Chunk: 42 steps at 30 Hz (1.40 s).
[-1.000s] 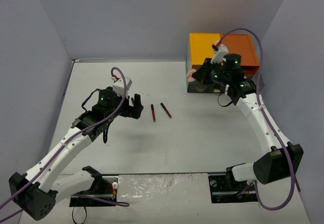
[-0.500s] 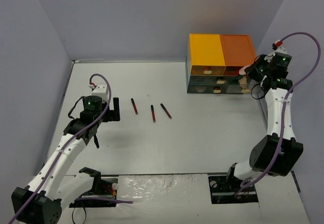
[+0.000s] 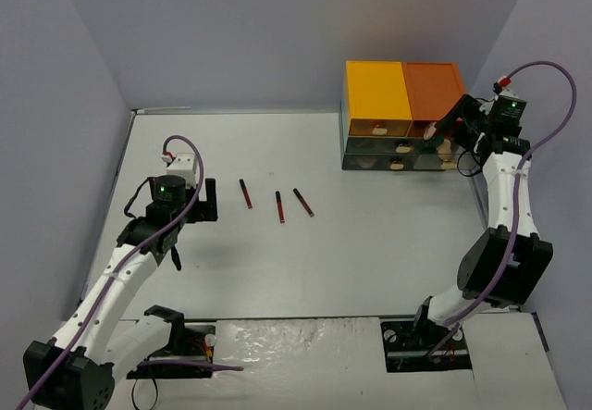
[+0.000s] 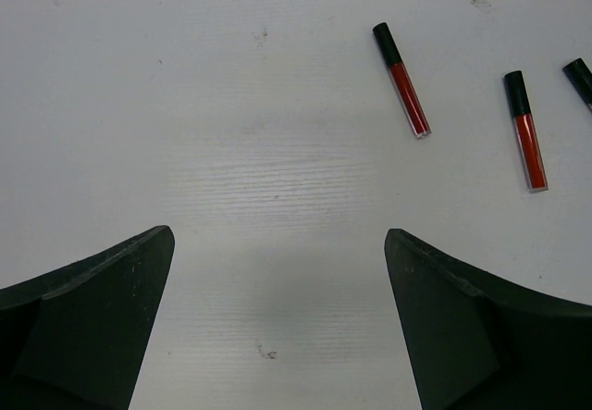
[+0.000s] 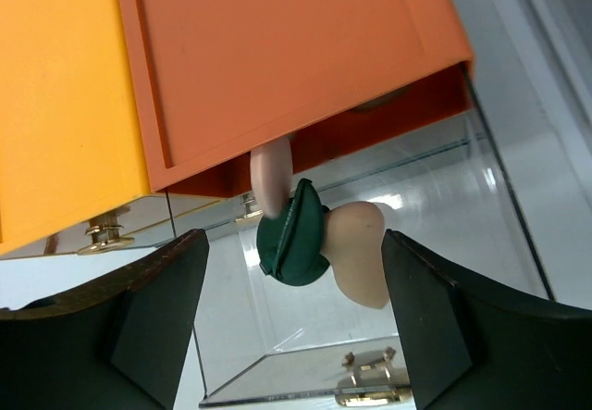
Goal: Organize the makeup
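right jaws let go at the drawer unit; three sticks still out

the right jaws, shut half a second ago at the right end of the drawer unit (image 3: 402,95), now stand wide apart and hold nothing. in the wrist view a dark green disc (image 5: 291,243) and a beige sponge (image 5: 363,254) sit between the open jaws but clear of them, seemingly inside the clear drawer (image 5: 513,216) just under the unit's orange top. a pale peach piece (image 5: 273,174) pokes out from under that top behind the disc; i cannot tell what it is. this looks like a drop into the drawer just made, which leaves the right arm (image 3: 504,197) free to fetch again.

the left jaws are fully open and empty, over bare counter (image 3: 370,243) far to the left of the drawer unit. a second ago they were nearer the unit and only two sticks showed. now three dark red sticks lie in a loose row well left of the unit: the farthest (image 3: 245,193), the middle (image 3: 278,206), the nearest (image 3: 303,203). these look like what is left to put away.
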Tool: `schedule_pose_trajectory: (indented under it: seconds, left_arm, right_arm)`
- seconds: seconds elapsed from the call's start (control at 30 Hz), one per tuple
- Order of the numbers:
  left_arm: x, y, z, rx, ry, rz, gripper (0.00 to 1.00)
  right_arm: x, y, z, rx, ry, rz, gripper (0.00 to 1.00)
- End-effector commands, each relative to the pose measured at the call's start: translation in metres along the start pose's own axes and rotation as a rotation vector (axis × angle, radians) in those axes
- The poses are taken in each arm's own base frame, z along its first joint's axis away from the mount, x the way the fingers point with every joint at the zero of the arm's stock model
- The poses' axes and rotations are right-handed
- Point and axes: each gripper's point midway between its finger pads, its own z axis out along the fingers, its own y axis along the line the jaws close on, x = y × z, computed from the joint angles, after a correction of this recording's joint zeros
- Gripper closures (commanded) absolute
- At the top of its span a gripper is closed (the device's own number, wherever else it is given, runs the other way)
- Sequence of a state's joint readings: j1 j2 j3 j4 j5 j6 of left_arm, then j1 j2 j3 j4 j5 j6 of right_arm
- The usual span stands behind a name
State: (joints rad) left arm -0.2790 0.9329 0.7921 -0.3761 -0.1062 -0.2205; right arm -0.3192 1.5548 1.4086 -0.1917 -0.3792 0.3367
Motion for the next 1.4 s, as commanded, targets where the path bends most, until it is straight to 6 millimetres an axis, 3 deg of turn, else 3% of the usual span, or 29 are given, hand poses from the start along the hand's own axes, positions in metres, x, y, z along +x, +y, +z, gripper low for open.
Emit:
schedule_pose_trajectory:
  seconds: [0.0,0.13,0.23,0.4,0.67,0.8,1.17,1.37]
  left_arm:
    - [-0.033,0.001,-0.004,-0.005,-0.104,-0.009,0.03]
    - [-0.033,0.000,-0.002,0.001,-0.101,-0.009,0.03]
    - [-0.032,-0.001,-0.001,0.001,-0.094,-0.007,0.03]
    - [-0.030,-0.001,0.000,-0.001,-0.088,-0.005,0.03]
    - [-0.031,-0.001,-0.002,-0.003,-0.095,-0.004,0.03]
    - [-0.033,-0.002,-0.004,0.003,-0.102,-0.005,0.03]
    - [-0.034,-0.002,-0.004,0.003,-0.105,-0.002,0.03]
    - [-0.034,-0.001,-0.004,0.000,-0.103,0.000,0.03]
  right_arm:
    - [-0.053,0.002,-0.056,0.087,-0.232,-0.041,0.27]
    - [-0.039,-0.026,-0.077,0.235,-0.281,0.007,0.30]
    - [-0.029,-0.043,-0.093,0.334,-0.324,0.057,0.44]
    - [0.004,-0.052,-0.081,0.349,-0.253,0.103,0.56]
    - [0.053,-0.045,-0.056,0.262,-0.115,0.127,0.60]
    - [0.048,-0.033,-0.037,0.176,-0.102,0.120,0.60]
    - [-0.005,-0.006,-0.001,0.054,-0.157,0.048,0.53]
    - [-0.018,0.006,0.020,-0.008,-0.173,0.035,0.50]
